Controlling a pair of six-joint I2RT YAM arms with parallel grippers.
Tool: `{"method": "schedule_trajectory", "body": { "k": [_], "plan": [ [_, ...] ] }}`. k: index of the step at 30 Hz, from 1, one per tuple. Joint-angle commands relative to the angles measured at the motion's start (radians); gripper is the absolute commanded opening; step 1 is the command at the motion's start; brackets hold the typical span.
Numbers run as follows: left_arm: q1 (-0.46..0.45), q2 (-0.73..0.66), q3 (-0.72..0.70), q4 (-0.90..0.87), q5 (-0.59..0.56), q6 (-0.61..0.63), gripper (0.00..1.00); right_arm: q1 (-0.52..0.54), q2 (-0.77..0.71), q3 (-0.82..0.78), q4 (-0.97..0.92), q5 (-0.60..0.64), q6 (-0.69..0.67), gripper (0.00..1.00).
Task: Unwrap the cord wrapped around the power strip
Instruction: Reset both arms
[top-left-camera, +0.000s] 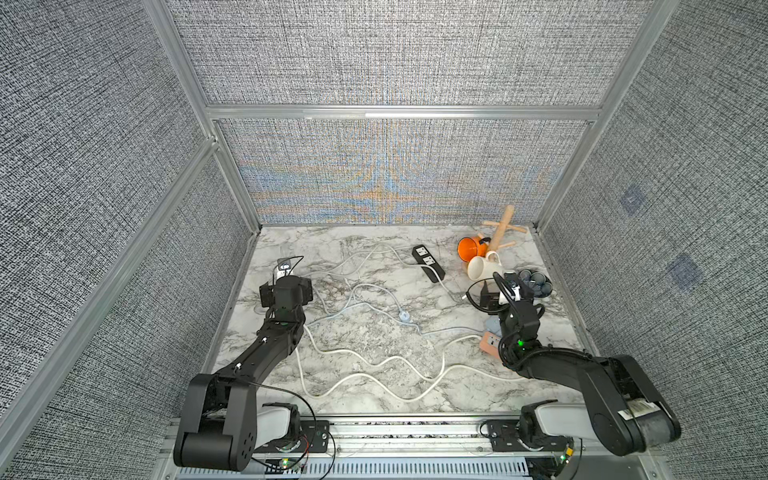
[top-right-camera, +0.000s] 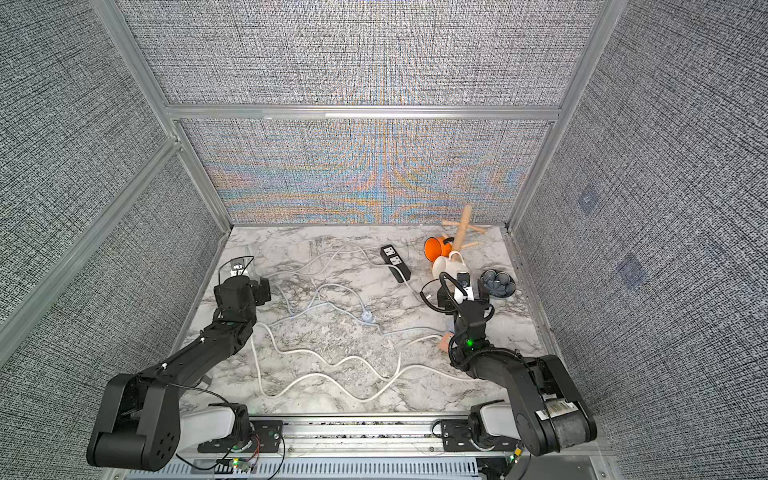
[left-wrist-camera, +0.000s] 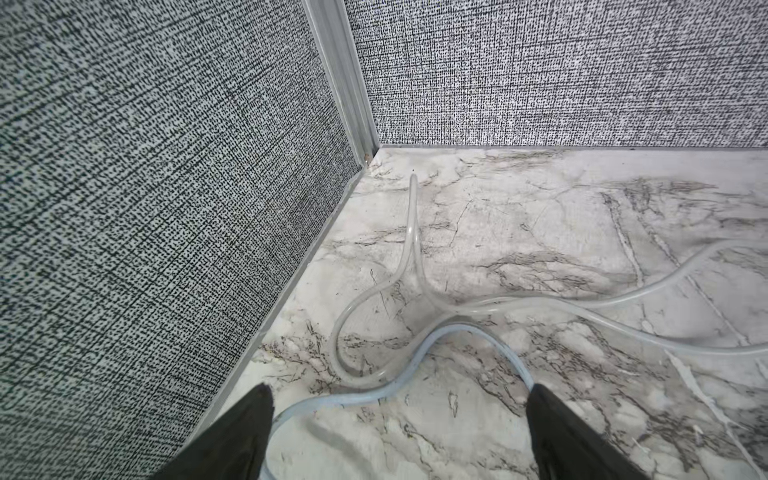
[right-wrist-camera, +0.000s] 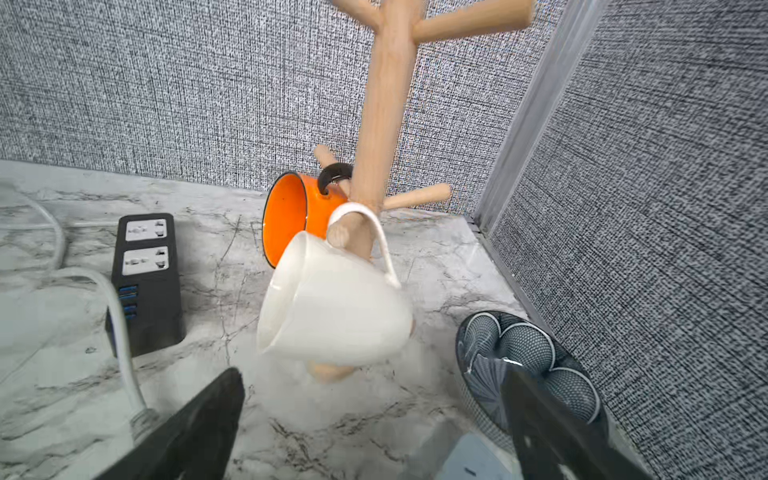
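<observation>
Black power strip (top-left-camera: 429, 263) is lying flat toward the rear of the marble tabletop (top-left-camera: 365, 336). Its white cord (right-wrist-camera: 121, 332) is trailing loose, apparently unwound. Left gripper (left-wrist-camera: 399, 390) is hanging wide open, empty, over a pale blue cord (left-wrist-camera: 457, 329); right gripper (right-wrist-camera: 372, 374) is gaping likewise, empty, facing a white mug (right-wrist-camera: 340, 299).

The right arm (top-left-camera: 519, 328) hid most of the pink power strip (top-left-camera: 488, 344). The wooden mug tree (right-wrist-camera: 386, 104) was cut off at the top.
</observation>
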Motion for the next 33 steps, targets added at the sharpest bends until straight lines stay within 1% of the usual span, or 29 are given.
{"method": "schedule_trajectory", "body": {
  "k": [1, 5, 6, 7, 8, 9, 10, 11, 12, 13, 14, 15, 16, 17, 18, 19, 20, 21, 23, 33],
  "plan": [
    [0.0, -0.02, -0.013, 0.041, 0.023, -0.01, 0.96, -0.046, -0.011, -0.023, 0.138, -0.08, 0.036, 0.98],
    [0.0, -0.064, -0.066, 0.089, 0.019, -0.021, 0.96, -0.112, 0.018, -0.075, 0.241, -0.143, 0.101, 0.98],
    [0.0, -0.065, -0.067, 0.09, 0.023, -0.02, 0.96, -0.118, 0.036, -0.074, 0.247, -0.149, 0.108, 0.98],
    [-0.001, -0.068, -0.066, 0.08, 0.041, -0.026, 0.96, -0.12, 0.064, -0.078, 0.299, -0.156, 0.104, 0.98],
    [0.0, -0.067, -0.075, 0.076, 0.063, -0.046, 0.96, -0.122, 0.066, -0.083, 0.314, -0.16, 0.105, 0.98],
    [0.0, -0.051, -0.098, 0.111, 0.073, -0.058, 0.95, -0.122, 0.053, -0.077, 0.278, -0.159, 0.106, 0.98],
    [0.0, -0.012, -0.119, 0.161, 0.075, -0.076, 0.95, -0.123, 0.042, -0.064, 0.237, -0.159, 0.11, 0.98],
    [-0.001, 0.029, -0.118, 0.211, 0.11, -0.029, 0.95, -0.125, 0.044, -0.061, 0.231, -0.162, 0.113, 0.98],
    [-0.01, 0.056, -0.104, 0.222, 0.103, -0.01, 0.95, -0.127, 0.047, -0.064, 0.242, -0.165, 0.113, 0.98],
    [-0.016, 0.102, -0.078, 0.209, 0.041, -0.038, 0.95, -0.13, 0.05, -0.063, 0.245, -0.168, 0.115, 0.98],
    [-0.017, 0.155, -0.089, 0.266, 0.01, -0.055, 0.95, -0.133, 0.048, -0.061, 0.238, -0.17, 0.116, 0.98],
    [-0.024, 0.198, -0.112, 0.372, 0.041, 0.011, 0.95, -0.135, 0.049, -0.06, 0.239, -0.171, 0.119, 0.98],
    [-0.028, 0.221, -0.121, 0.428, 0.039, 0.029, 0.95, -0.136, 0.049, -0.06, 0.237, -0.172, 0.12, 0.98],
    [-0.028, 0.223, -0.106, 0.401, 0.029, 0.018, 0.96, -0.137, 0.049, -0.057, 0.235, -0.172, 0.122, 0.98],
    [-0.027, 0.216, -0.071, 0.323, 0.01, -0.014, 0.96, -0.141, 0.051, -0.057, 0.233, -0.175, 0.127, 0.98],
    [-0.028, 0.21, -0.005, 0.168, 0.0, -0.057, 0.96, -0.145, 0.049, -0.057, 0.23, -0.178, 0.13, 0.98],
    [-0.015, 0.222, 0.018, 0.129, 0.027, -0.067, 0.96, -0.149, 0.049, -0.054, 0.227, -0.181, 0.134, 0.98],
    [-0.014, 0.229, 0.009, 0.156, 0.03, -0.047, 0.98, -0.149, 0.048, -0.055, 0.229, -0.182, 0.133, 0.98],
    [-0.009, 0.219, 0.011, 0.138, 0.037, -0.066, 1.0, -0.152, 0.049, -0.055, 0.227, -0.185, 0.135, 0.98],
    [-0.008, 0.212, 0.003, 0.145, 0.041, -0.065, 1.0, -0.153, 0.045, -0.056, 0.227, -0.185, 0.133, 0.98]
  ]
}}
